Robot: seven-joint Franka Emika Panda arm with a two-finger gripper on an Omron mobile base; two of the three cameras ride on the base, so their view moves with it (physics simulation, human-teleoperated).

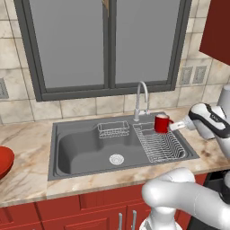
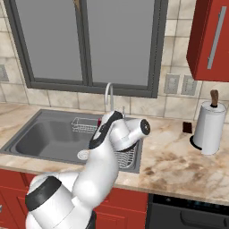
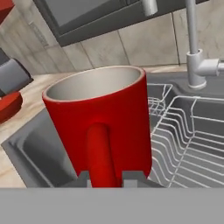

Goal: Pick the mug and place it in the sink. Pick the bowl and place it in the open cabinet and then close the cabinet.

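While the mug (image 1: 162, 123) is held above the right-hand part of the sink (image 1: 81, 148), open room is seen below and to the left of it, where the deep grey basin lies bare around its round drain (image 1: 116, 158). To the right the sink rim is met by the marble counter (image 1: 27, 179), and behind it the tiled wall and the dark-framed window (image 1: 108, 45) close the space. A wire dish rack (image 1: 159, 144) is set in the right of the sink directly under the mug, a smaller wire basket (image 1: 113, 129) sits near the back edge, and the curved faucet (image 1: 142, 99) rises just behind and left of the mug, close to it. The gripper (image 3: 111, 178) is clenched on the mug's handle, with one dark fingertip seen on either side of it in the hand view. The mug is kept upright, glossy red outside and pale grey inside, its handle turned toward the hand. The bowl (image 1: 4, 161) is seen at the far left edge on the counter, well apart from the sink. A red cabinet (image 2: 210, 40) with a vertical silver bar handle hangs at upper right, above a paper towel roll (image 2: 208, 127) standing on the counter.
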